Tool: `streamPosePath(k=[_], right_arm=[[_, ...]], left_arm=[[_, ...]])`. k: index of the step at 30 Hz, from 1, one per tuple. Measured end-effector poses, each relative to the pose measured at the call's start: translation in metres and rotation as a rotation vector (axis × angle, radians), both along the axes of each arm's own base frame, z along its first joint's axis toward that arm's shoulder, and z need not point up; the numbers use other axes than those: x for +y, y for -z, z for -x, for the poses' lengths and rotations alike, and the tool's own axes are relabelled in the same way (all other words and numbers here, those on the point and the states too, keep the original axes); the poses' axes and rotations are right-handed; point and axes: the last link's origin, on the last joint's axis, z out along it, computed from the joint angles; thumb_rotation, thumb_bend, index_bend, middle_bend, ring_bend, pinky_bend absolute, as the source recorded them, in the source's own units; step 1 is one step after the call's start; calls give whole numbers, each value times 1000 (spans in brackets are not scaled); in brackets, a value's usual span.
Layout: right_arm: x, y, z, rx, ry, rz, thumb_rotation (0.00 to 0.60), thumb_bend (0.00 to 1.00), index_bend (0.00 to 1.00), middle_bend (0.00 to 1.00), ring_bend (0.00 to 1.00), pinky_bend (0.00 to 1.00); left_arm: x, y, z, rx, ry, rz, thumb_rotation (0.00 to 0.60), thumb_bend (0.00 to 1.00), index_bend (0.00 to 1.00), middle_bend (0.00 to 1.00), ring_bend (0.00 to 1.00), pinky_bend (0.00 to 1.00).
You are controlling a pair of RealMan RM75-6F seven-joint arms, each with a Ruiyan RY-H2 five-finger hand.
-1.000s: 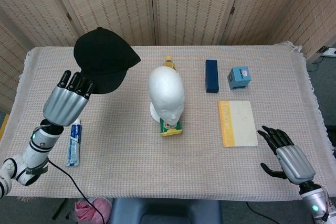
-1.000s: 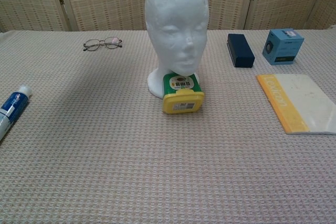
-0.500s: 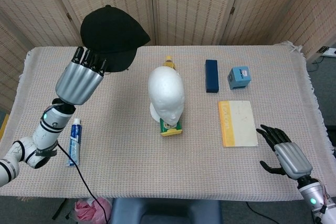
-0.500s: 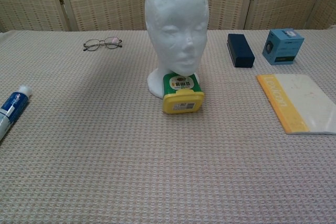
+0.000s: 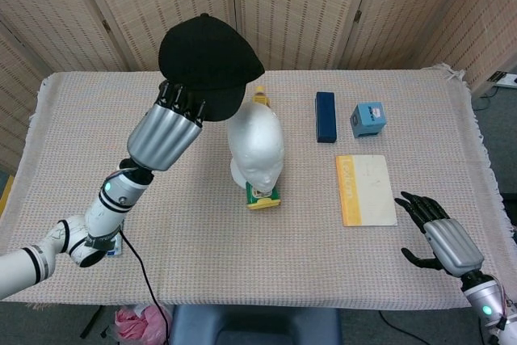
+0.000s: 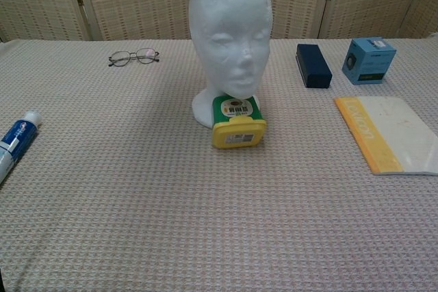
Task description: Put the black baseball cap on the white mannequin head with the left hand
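Note:
My left hand [image 5: 167,132] holds the black baseball cap [image 5: 209,64] high in the air, its fingers curled on the cap's near edge. The cap hangs just left of and above the crown of the white mannequin head [image 5: 256,145], overlapping it in the head view. In the chest view the mannequin head [image 6: 230,32] stands bare in the middle of the table, and neither the cap nor the left hand shows there. My right hand [image 5: 440,236] hovers near the table's front right corner with fingers spread and nothing in it.
A yellow-lidded green box [image 6: 237,123] lies against the mannequin's base. Glasses [image 6: 133,56] lie at the back left, a toothpaste tube [image 6: 15,143] at the left edge. A dark blue case [image 5: 325,116], a blue box [image 5: 368,119] and a yellow-spined notebook [image 5: 365,189] sit on the right.
My left hand has carried the cap up and to the right, from over the table's left side to beside the mannequin's crown. The cap has left the chest view. The right hand stayed put.

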Motion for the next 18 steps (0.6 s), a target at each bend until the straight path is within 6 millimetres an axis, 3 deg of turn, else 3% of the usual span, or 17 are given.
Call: streamPosePath(k=[7, 18], right_arm=[[4, -6, -1, -19, -21, 6, 600, 244, 0, 0, 0, 0], [11, -14, -2, -43, -52, 13, 600, 251, 0, 0, 0, 0]], left_arm=[[-15, 26, -23, 12, 26, 38, 600, 490, 631, 736, 536, 561], [-34, 58, -32, 46, 38, 82, 600, 490, 631, 736, 536, 561]])
